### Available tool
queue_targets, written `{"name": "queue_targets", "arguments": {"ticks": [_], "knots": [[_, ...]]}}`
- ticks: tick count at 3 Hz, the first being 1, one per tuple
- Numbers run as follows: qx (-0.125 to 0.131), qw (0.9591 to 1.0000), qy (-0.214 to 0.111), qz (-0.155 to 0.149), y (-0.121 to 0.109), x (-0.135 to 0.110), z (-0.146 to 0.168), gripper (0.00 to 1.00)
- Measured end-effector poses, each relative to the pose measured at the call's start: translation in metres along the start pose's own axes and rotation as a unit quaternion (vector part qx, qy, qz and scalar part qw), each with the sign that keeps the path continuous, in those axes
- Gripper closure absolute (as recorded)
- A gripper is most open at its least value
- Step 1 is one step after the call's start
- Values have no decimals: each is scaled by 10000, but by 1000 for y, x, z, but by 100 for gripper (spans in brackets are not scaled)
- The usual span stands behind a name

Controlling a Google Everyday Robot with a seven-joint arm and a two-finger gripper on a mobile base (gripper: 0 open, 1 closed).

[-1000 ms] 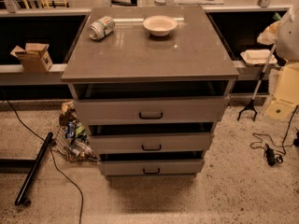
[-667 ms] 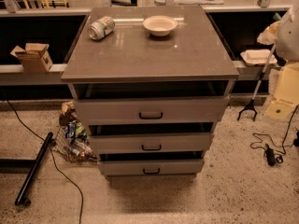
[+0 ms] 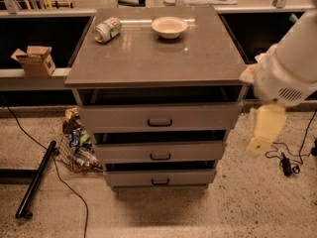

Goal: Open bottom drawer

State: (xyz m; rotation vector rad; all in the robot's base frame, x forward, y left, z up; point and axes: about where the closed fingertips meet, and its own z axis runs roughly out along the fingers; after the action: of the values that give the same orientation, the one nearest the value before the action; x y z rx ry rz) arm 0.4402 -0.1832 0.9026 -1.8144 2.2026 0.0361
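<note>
The grey cabinet (image 3: 148,58) stands in the middle of the camera view with three drawers. The bottom drawer (image 3: 129,178) is the lowest, slimmest grey front, with a small black loop handle (image 3: 160,181) at its centre. Its front sits about flush under the middle drawer (image 3: 124,151). My gripper (image 3: 258,142) hangs from the white arm (image 3: 292,58) at the right, beside the cabinet's right edge, level with the top and middle drawers. It is above and to the right of the bottom drawer and touches nothing.
A can (image 3: 107,29) on its side and a white bowl (image 3: 169,27) are on the cabinet top. A net bag of rubbish (image 3: 77,145) and a black pole (image 3: 37,178) lie on the floor at left. Cables (image 3: 287,162) lie at right. A cardboard box (image 3: 34,59) sits on the left ledge.
The arm has swung in from the right edge towards the cabinet's right side, and the gripper now hangs lower. The drawers have not moved.
</note>
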Motion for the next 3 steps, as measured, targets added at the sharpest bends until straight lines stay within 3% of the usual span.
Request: {"name": "queue_targets", "arguments": {"ticks": [2, 3], "knots": [[-661, 9962, -559, -104, 42, -33, 145, 0], [-662, 9962, -558, -105, 42, -33, 144, 0]]}}
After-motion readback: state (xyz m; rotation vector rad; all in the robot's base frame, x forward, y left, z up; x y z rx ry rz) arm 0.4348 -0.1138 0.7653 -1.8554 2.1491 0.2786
